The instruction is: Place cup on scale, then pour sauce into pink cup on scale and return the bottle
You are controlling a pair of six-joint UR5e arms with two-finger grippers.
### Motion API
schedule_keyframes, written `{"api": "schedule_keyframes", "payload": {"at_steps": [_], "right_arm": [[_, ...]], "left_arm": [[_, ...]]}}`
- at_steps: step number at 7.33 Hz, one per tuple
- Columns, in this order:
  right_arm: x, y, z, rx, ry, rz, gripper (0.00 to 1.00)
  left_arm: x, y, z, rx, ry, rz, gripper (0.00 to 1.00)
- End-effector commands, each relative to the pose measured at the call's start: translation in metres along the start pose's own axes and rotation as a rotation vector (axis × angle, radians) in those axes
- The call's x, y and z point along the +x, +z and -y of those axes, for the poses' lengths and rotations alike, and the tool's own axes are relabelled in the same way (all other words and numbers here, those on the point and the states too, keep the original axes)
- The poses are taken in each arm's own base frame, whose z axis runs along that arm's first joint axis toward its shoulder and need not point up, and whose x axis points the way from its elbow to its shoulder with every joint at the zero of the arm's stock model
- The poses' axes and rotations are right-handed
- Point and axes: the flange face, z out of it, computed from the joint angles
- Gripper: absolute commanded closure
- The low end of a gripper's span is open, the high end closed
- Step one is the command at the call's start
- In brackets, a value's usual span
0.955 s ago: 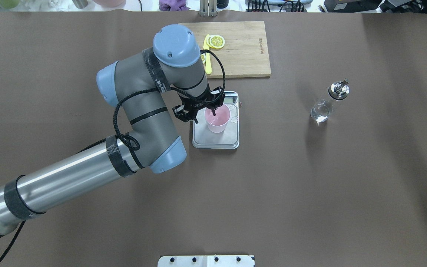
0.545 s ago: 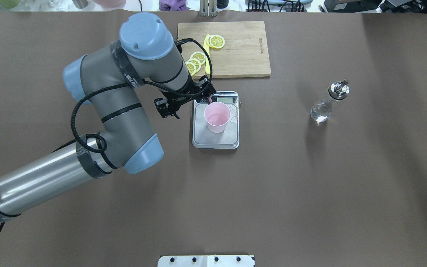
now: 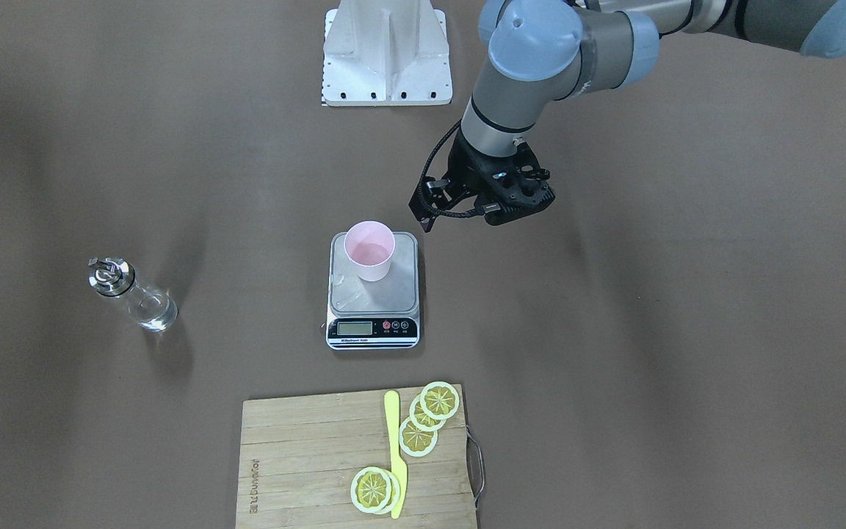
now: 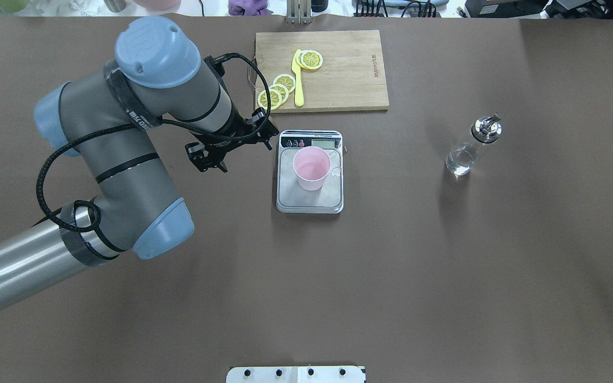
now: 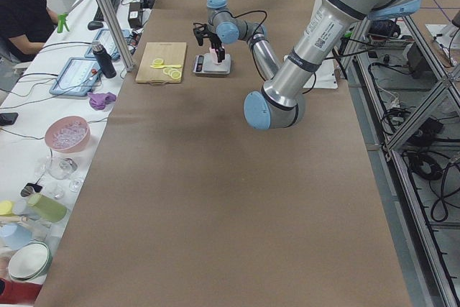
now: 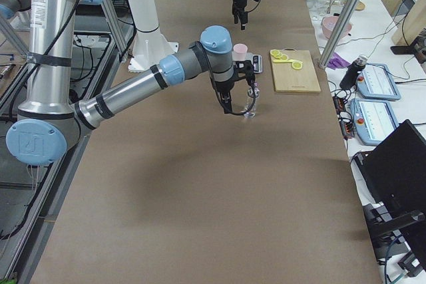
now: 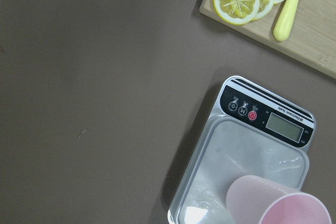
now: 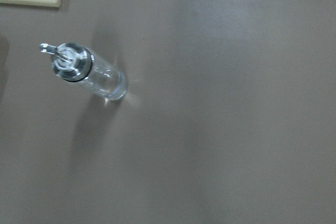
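The pale pink cup (image 4: 312, 167) (image 3: 369, 250) stands upright on the scale (image 4: 296, 198) (image 3: 388, 295), toward the end of the steel plate away from the display. My left gripper (image 4: 245, 151) (image 3: 467, 213) hangs open and empty above the table, left of the scale in the overhead view and clear of the cup. In the left wrist view the cup (image 7: 273, 200) sits at the lower right on the scale (image 7: 236, 145). The clear bottle (image 4: 469, 149) (image 3: 136, 297) (image 8: 94, 74) stands alone far to the right. My right gripper (image 6: 233, 91) shows only in the exterior right view, open and empty.
A wooden cutting board (image 4: 349, 69) (image 3: 305, 455) with lemon slices (image 4: 280, 88) and a yellow knife (image 4: 298, 90) lies just beyond the scale. The robot's white base plate (image 3: 386, 51) sits at the near table edge. Brown tabletop lies between scale and bottle.
My left gripper let go of the cup's rim and drew back to the left, away from the scale. The cup stays on the plate. The bottle has not moved.
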Motion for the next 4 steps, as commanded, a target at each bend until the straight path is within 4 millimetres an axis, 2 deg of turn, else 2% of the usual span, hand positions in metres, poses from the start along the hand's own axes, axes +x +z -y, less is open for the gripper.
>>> {"api": "schedule_keyframes", "payload": {"at_steps": [1,2,3,4], "right_arm": [[-0.050,0.021,-0.005,0.096,-0.036,-0.028,0.00],[-0.081,0.042,-0.007,0.153,0.001,-0.013,0.01],[-0.119,0.073,-0.015,0.232,0.056,-0.004,0.01],[-0.145,0.101,-0.027,0.256,0.026,-0.015,0.01]], "left_arm": [[-0.003,0.000,0.002,0.006,-0.002,0.001,0.01],[-0.002,0.000,0.001,0.004,-0.001,0.000,0.01],[-0.003,0.000,0.002,0.006,-0.002,0.001,0.01],[-0.006,0.001,0.004,0.008,-0.005,0.005,0.01]]}}
